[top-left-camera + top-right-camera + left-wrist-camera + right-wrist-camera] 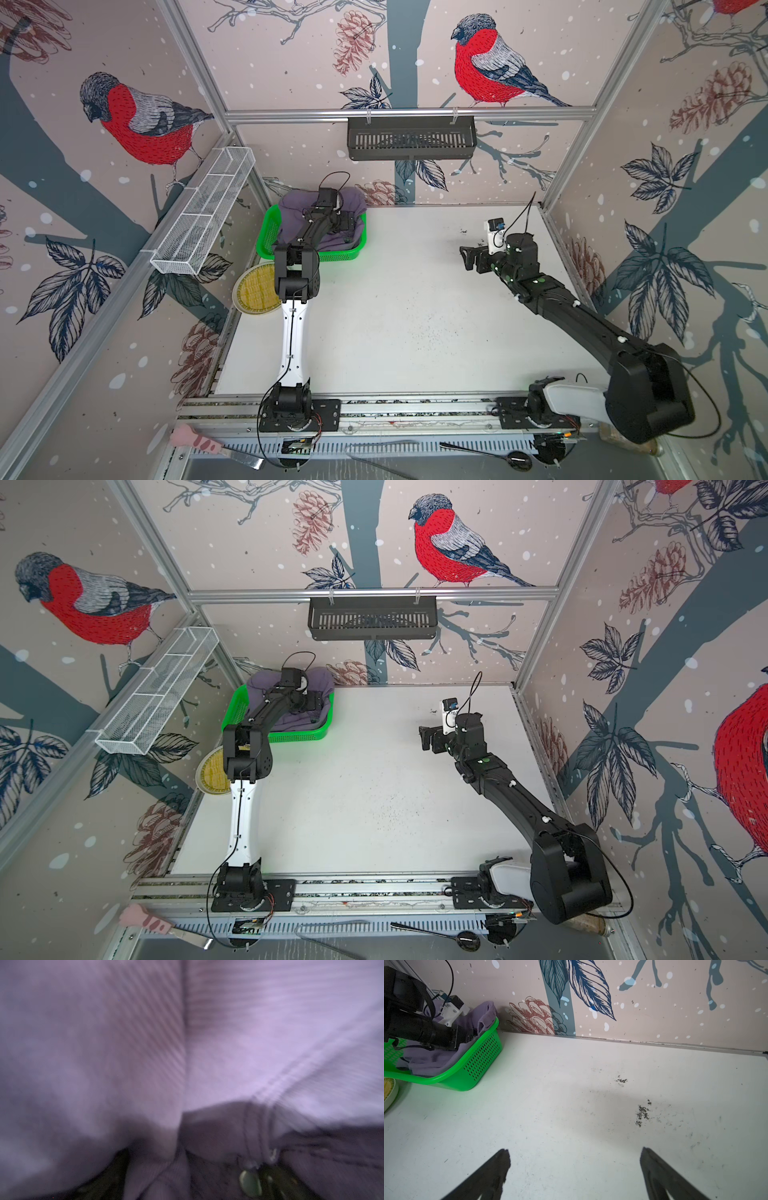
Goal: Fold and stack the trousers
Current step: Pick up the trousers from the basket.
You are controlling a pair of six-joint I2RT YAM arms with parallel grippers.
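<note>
Jaws, left gripper (348, 226): lay low among cloth inside the basket. Apart or together could not be told, as blurred purple fabric filled the left wrist view.
1 green basket (265, 240): stood at the far left corner of the white table (395, 299).
1 pair of trousers (293, 205), purple-grey: sat bunched in the basket, spilling over its far rim.
Jaws, right gripper (574, 1153): stood wide apart and empty above bare table, well apart from the basket.

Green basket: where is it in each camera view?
In a top view: green basket, far left corner, under the left arm.
In a top view: same corner.
Left wrist: unclear; blurred trousers fill it.
Right wrist: basket with the left arm inside.
Shared landmark: the trousers heaped in it.
</note>
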